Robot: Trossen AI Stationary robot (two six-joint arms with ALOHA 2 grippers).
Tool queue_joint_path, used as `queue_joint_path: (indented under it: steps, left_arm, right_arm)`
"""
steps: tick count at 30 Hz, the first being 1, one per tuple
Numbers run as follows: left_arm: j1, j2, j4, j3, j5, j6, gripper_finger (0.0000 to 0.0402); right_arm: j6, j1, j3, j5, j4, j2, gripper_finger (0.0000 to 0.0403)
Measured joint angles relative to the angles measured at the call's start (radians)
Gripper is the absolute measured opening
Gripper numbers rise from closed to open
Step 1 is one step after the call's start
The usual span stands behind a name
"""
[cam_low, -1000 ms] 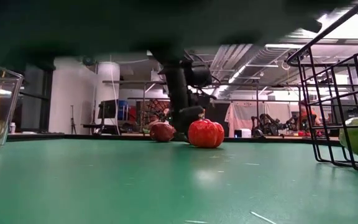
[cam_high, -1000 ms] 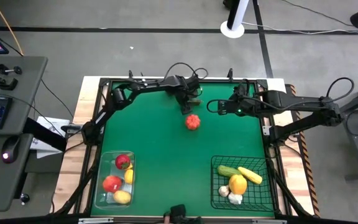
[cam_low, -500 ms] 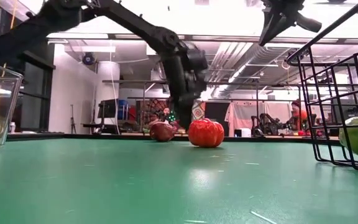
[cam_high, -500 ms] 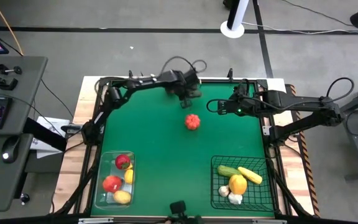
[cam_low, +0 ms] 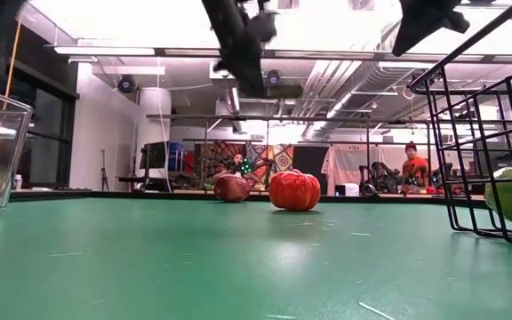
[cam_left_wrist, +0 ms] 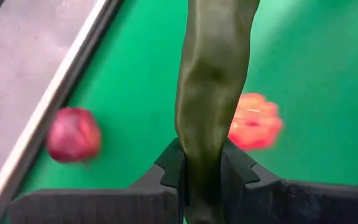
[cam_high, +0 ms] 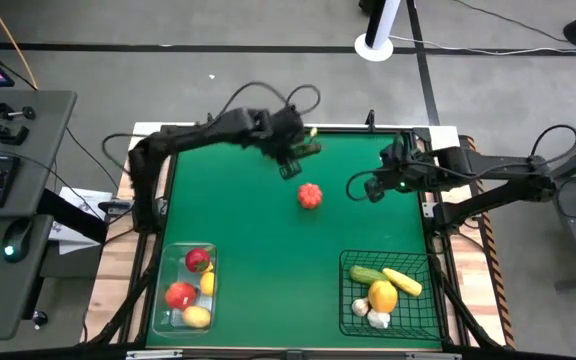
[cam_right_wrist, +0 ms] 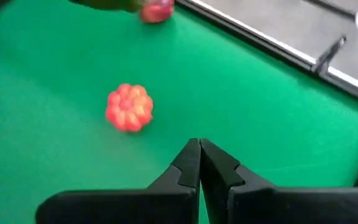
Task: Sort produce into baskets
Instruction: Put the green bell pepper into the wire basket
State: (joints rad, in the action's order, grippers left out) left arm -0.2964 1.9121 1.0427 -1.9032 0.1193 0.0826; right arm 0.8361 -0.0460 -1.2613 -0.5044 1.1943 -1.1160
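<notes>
Tomato (cam_high: 310, 196) mid-mat, dark-red fruit (cam_left_wrist: 73, 134) nr edge, unobstructed.

tomato (cam_high: 310, 195) mid-mat | left gripper (cam_high: 290, 160) above (raised)

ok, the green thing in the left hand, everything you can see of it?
The green vegetable is long, smooth and olive green with a slight sheen, likely moulded plastic, maybe a cucumber. The left hand is shut on its lower part, one finger on each side, and it runs straight out past the fingertips. It is lifted clear of the green mat, near the table's far edge. Nothing else touches it. The red-orange tomato lies on the mat below it.
</notes>
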Motion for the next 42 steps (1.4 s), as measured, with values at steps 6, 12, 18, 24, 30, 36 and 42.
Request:
queue_joint_path:
  steps: [6, 12, 18, 24, 30, 36, 42]
  left_arm:
    - [0.283, -0.161, 0.004, 0.152, 0.113, 0.264, 0.0035]
    - [0.601, -0.252, 0.013, 0.279, 0.162, 0.469, 0.0044]
    - [0.841, -0.267, 0.15, 0.307, 0.176, 0.744, 0.0047]
    - [1.016, -0.275, 0.353, 0.307, 0.176, 0.861, 0.0049]
    - [1.109, -0.305, 0.224, 0.307, 0.384, 0.793, 0.0046]
    - [1.018, -0.259, -0.216, 0.34, 0.408, 0.337, 0.0045]
    - [0.853, -0.128, -0.758, 0.356, 0.247, -0.081, 0.0045]
  right_arm:
    - [-0.109, -0.088, 0.0, 0.004, 0.013, 0.034, 0.0]
    - [-0.092, -0.167, 0.0, 0.004, 0.005, 0.048, 0.0]
    - [-0.067, -0.213, 0.0, 0.013, -0.073, 0.038, 0.0]
    - [0.014, -0.245, 0.0, 0.074, -0.177, 0.015, 0.0]
    - [0.211, -0.358, 0.0, 0.123, -0.068, -0.034, 0.0]
    - [0.412, -0.494, 0.0, 0.134, -0.006, -0.038, 0.0]
    - [0.49, -0.555, 0.0, 0.04, -0.006, -0.016, 0.0]
